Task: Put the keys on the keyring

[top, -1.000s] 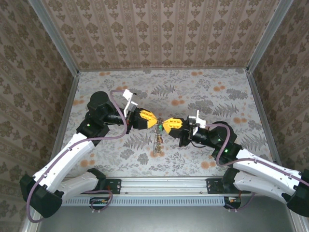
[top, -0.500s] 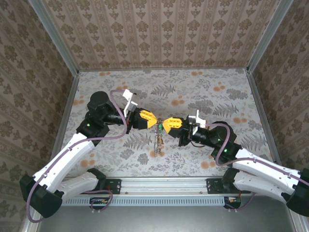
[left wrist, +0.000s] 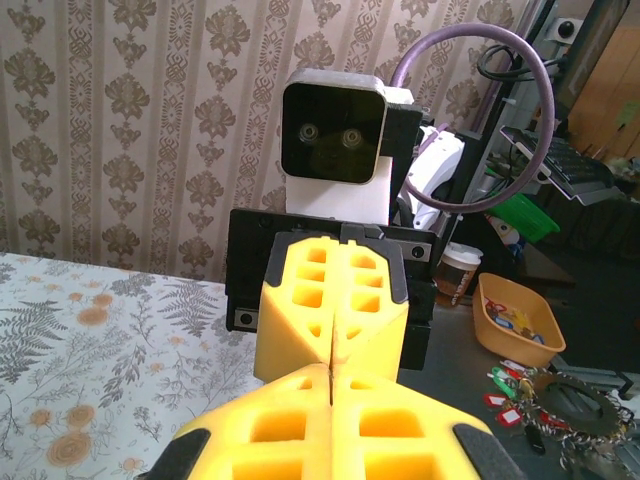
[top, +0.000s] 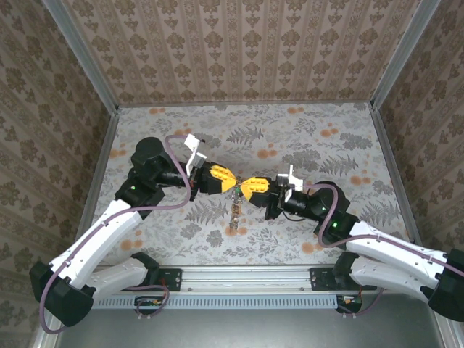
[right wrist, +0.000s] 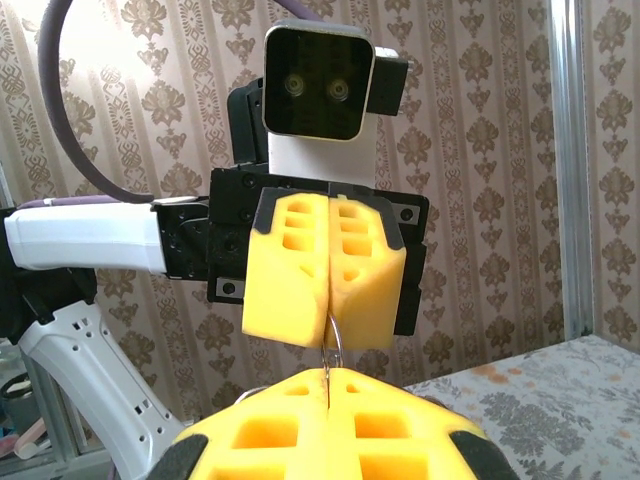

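ok so both claws are shut tight, pads pressed flat w/ just a seam down the middle. From the top cam the left claw [top: 233,183] and right claw [top: 246,186] sit nose to nose over the middle of the table [top: 341,145], tips touching or as good as. The keyring [top: 235,210] hangs from right where the tips meet, a skinny dangly bunch running down toward the near edge. Can't tell if its bottom end touches the table. There's a speck of green at the top of the bunch just under the tips, prob one of the keys [top: 236,193], but it's too tiny to say more, and I can't pick out the other colours. In the right wrist cam the ring's thin wire comes out of the left claw's seam as a narrow loop and runs straight into the right claw's seam. So the left one def has the wire pinched. For the right one, idk if it's nipping the wire itself or a key, the pads hide it. In the left wrist cam the two sets of yellow pads butt together and the wire's hidden behind them. Past the table edge there's a paper cup [left wrist: 458,272] and an orange tub [left wrist: 515,320] w/ small coloured bits in it.
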